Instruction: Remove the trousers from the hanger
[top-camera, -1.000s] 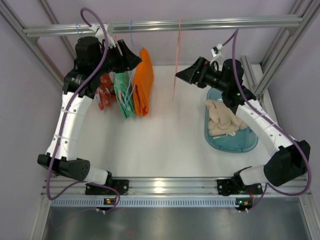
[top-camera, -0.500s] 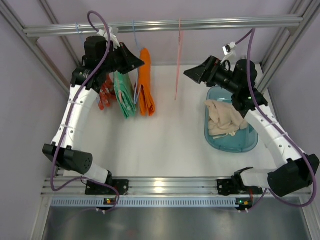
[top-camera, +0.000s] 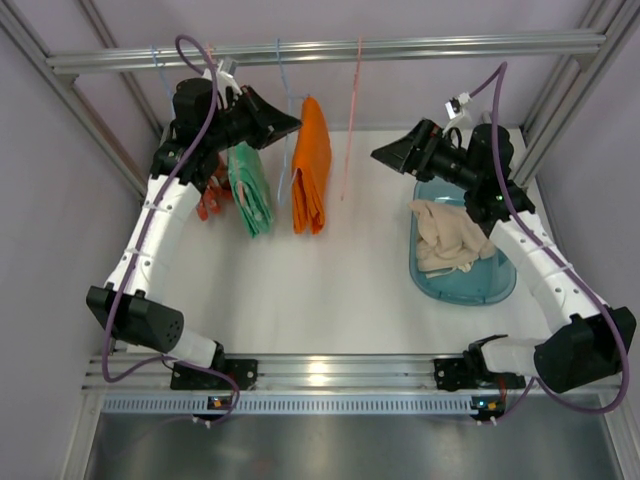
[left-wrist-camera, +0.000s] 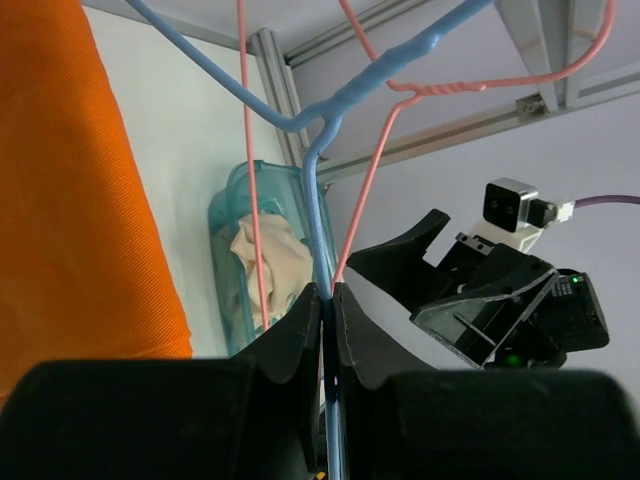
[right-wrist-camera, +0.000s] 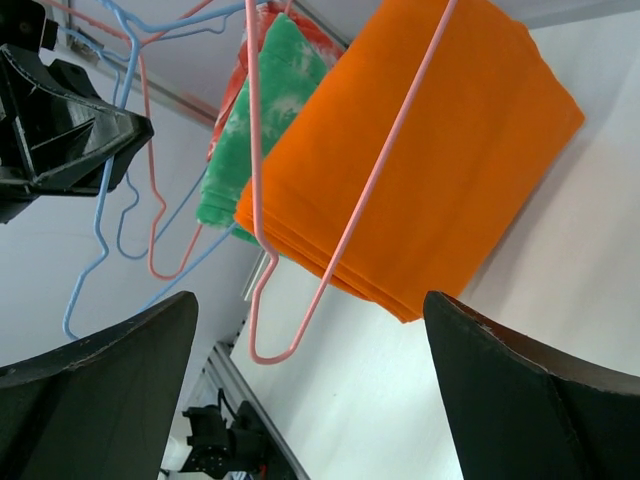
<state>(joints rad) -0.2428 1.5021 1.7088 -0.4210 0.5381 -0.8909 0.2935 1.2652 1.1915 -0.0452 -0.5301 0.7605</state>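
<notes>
Bright orange trousers hang folded over a blue wire hanger on the top rail. My left gripper is shut on that hanger's neck; in the left wrist view the black fingers pinch the blue wire, with the orange trousers to the left. My right gripper stands open a little to the right of the orange trousers, with nothing between its fingers. Pale beige trousers lie in a teal tub.
An empty pink hanger hangs between the two grippers, in front of the orange cloth in the right wrist view. Green cloth and red cloth hang further left. The metal rail crosses overhead.
My left gripper has shut on the blue hanger and carried it, with the orange trousers, to the right. My right gripper has drawn back slightly to the right and stays open.
</notes>
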